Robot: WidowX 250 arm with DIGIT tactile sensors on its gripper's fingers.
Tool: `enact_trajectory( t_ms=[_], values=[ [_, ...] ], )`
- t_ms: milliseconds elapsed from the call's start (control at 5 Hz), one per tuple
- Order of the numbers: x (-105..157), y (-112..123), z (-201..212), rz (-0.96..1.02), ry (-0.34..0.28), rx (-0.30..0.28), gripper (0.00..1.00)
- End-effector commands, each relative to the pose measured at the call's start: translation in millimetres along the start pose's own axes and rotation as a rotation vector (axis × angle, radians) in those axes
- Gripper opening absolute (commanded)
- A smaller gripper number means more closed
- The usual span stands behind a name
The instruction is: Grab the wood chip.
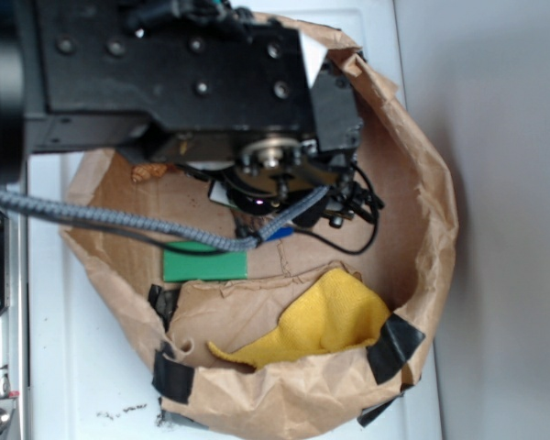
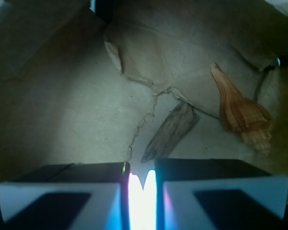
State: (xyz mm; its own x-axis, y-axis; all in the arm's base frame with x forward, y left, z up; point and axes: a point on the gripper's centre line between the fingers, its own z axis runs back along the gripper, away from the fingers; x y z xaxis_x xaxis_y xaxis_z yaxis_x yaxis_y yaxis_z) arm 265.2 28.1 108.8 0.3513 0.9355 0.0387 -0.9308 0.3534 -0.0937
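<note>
A thin, flat sliver of rough grey-brown wood chip, ragged along its edges and tapering to a point at its lower end, lay slanted on the creased brown paper floor of a crumpled paper-bag nest that sat on the white table. In the wrist view the chip rested just beyond the pincer, slightly to the right of the bright slit between its two white-faced fingers, and touched neither of them. A glossy orange spiral seashell lay near the chip on its right, apart from it.

The black robot arm reached in from the table's far-left corner and bent down over the nest's far half, hiding the chip from the exterior camera. The pincer's fingers stood nearly closed, holding nothing, with only a narrow gap between them. A flat green rectangular block lay on the nest floor, and a yellow cloth was draped over the paper wall nearest the table's front edge.
</note>
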Motion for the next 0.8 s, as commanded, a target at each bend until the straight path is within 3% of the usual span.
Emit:
enact_trajectory(
  t_ms=[0,400,600],
  values=[
    [7,7,8,0.043,-0.063,-0.016,1.00],
    [8,26,-29,0.199,-0.063,-0.013,1.00],
    [5,26,-49,0.324,-0.023,-0.025,1.00]
  ],
)
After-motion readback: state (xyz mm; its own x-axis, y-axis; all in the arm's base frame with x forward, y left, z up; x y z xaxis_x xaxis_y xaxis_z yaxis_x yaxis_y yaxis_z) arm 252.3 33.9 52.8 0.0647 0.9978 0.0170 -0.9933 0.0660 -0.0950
